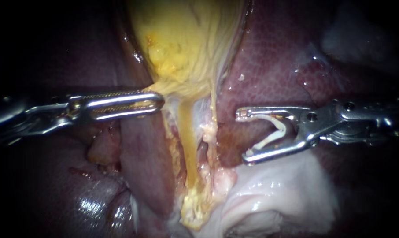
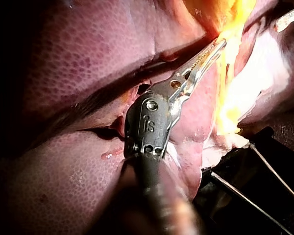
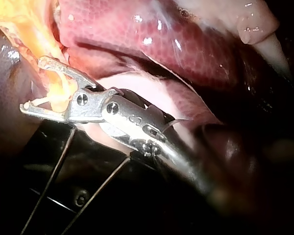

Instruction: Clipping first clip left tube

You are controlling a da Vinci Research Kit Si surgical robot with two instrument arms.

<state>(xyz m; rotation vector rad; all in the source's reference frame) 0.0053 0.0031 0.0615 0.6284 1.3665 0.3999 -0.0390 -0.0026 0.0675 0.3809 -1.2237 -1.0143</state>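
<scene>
Close view of a pig's liver (image 1: 270,75) with the yellow gallbladder (image 1: 186,35) hanging from above and narrowing into strands. The left instrument (image 1: 160,102) reaches in level from the left, its long toothed jaws closed together on the gallbladder's lower edge; the left wrist view shows its tip (image 2: 219,45) buried in the same yellow tissue. Below that grip the left tube (image 1: 187,145), a yellowish strand, runs straight down, with a thinner pale strand (image 1: 212,125) just beside it on its right. The right instrument (image 1: 244,135) comes in from the right, jaws spread wide, carrying an open white clip (image 1: 274,130) whose legs lie along both jaws. Its tips stop short of the thinner strand, bare liver showing in between, so the left tube lies beyond, untouched. Pale white tissue (image 1: 287,194) sits just under the lower jaw. In the right wrist view yellow tissue shows through the jaw gap (image 3: 32,83); depth there is unclear.
</scene>
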